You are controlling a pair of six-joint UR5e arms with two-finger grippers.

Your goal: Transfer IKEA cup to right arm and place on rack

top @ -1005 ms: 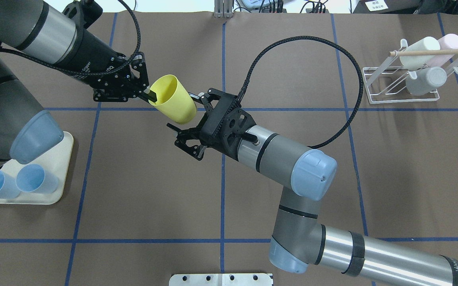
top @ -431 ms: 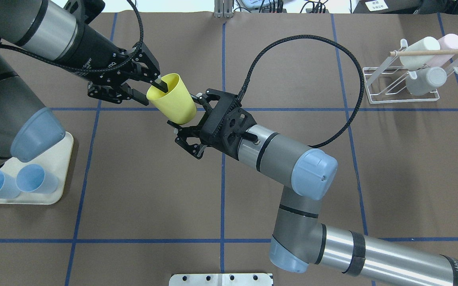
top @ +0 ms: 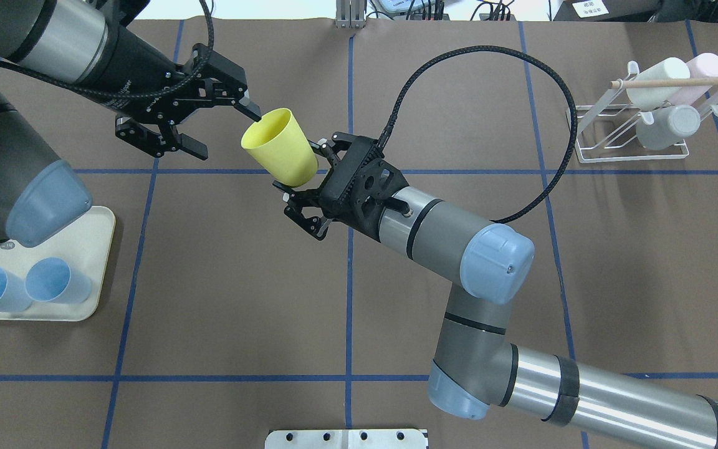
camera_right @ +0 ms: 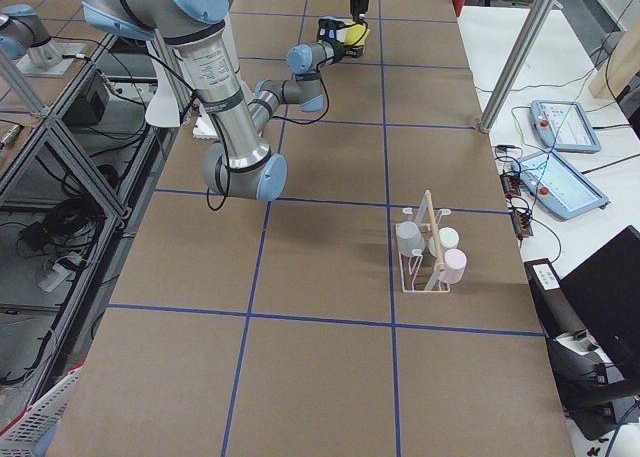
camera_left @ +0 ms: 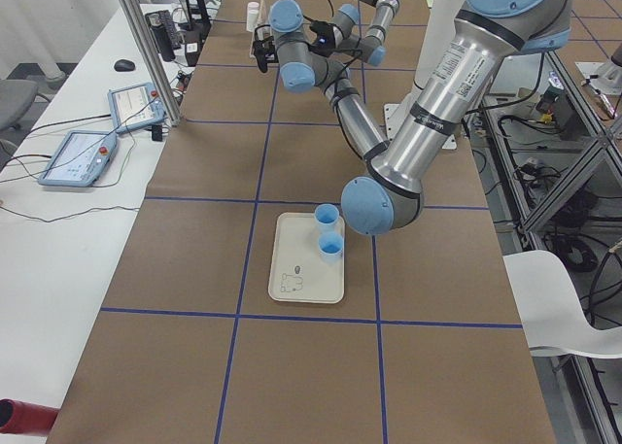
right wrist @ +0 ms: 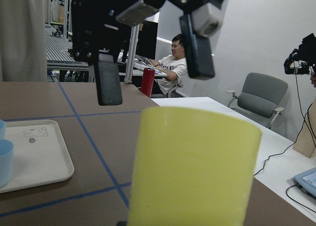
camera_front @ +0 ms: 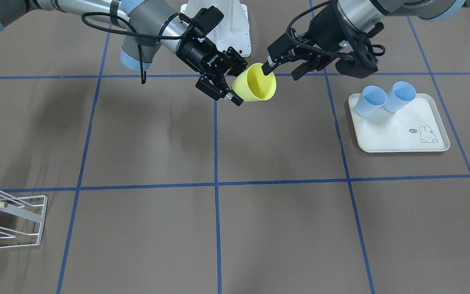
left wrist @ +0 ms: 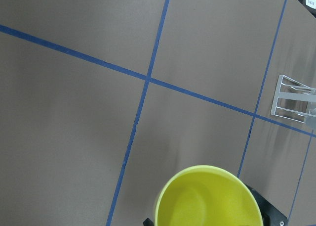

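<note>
above the middle of the table, the yellow ikea cup [top: 279, 146] hangs tilted in the air, its base clamped between the drawn-in fingers of the right gripper [top: 300, 168], while the left gripper [top: 225, 132] stands spread wide with nothing in it, one fingertip just by the rim (touching or not, hard to say). the handover looks all but done; what is left is the carry to the rack [top: 630, 159] at the table's far right, where three cups sit.
</note>
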